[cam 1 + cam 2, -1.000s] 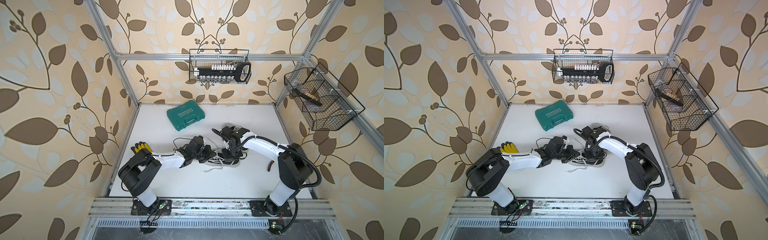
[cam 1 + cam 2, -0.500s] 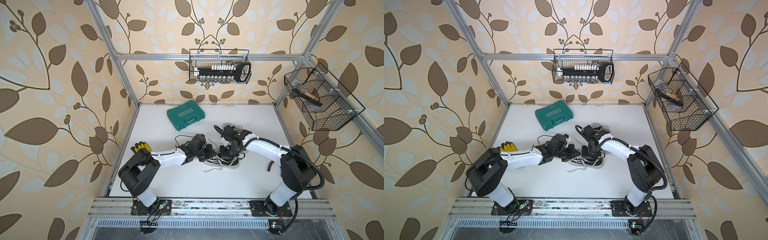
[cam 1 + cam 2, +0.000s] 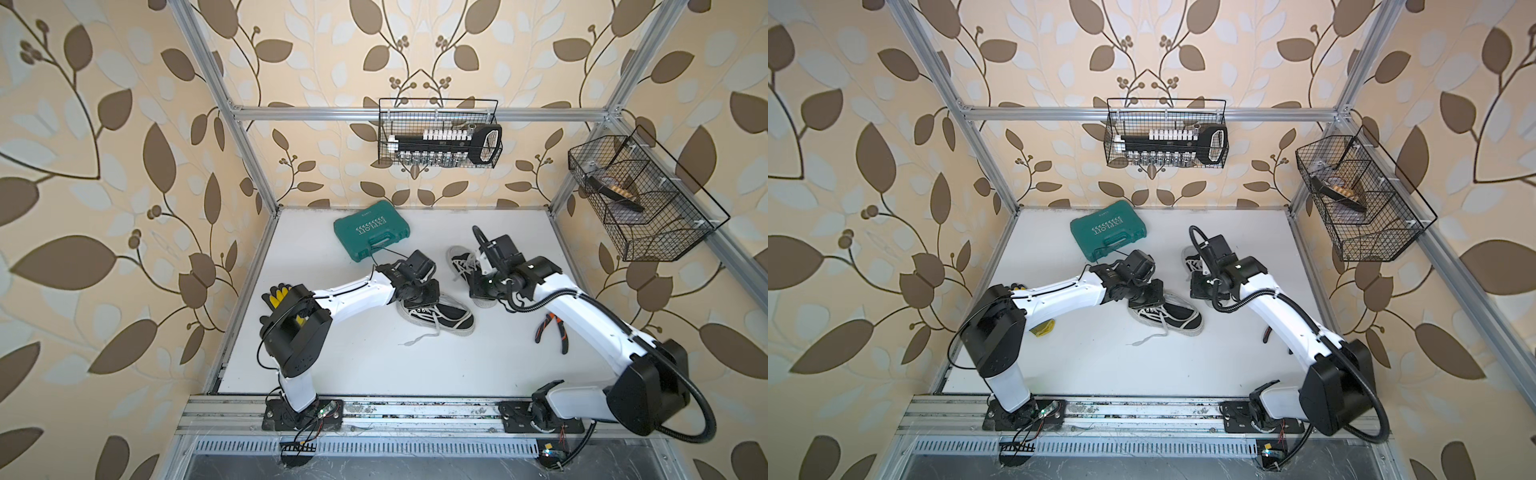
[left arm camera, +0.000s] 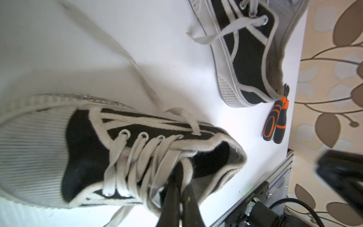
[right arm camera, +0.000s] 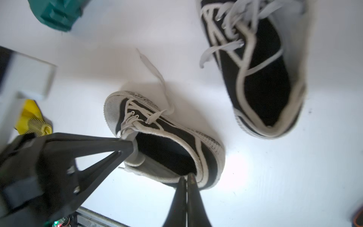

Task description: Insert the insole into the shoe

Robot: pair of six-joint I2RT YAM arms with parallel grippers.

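A black canvas shoe (image 3: 444, 318) with white laces and a white sole lies mid-table, and both wrist views show it too (image 4: 82, 141) (image 5: 169, 145). My left gripper (image 4: 181, 176) is shut on the shoe's tongue at the top of the laces; in both top views it sits over the shoe's laces and front part. My right gripper (image 5: 187, 176) is shut with nothing between its fingers, and its tips are in the air, well above the heel. In a top view it hangs just right of the shoe (image 3: 480, 291). The shoe's inside looks black, and the insole is hidden.
A second, matching shoe (image 3: 461, 259) lies behind, under the right wrist. Orange-handled pliers (image 3: 552, 332) lie at the right. A green tool case (image 3: 371, 230) sits at the back. A yellow-black glove (image 3: 279, 294) is by the left arm. Wire baskets (image 3: 440, 137) (image 3: 640, 199) hang on the walls.
My right gripper has risen and moved toward the back, off the shoe's opening. My left gripper, still gripping the tongue, has risen slightly.
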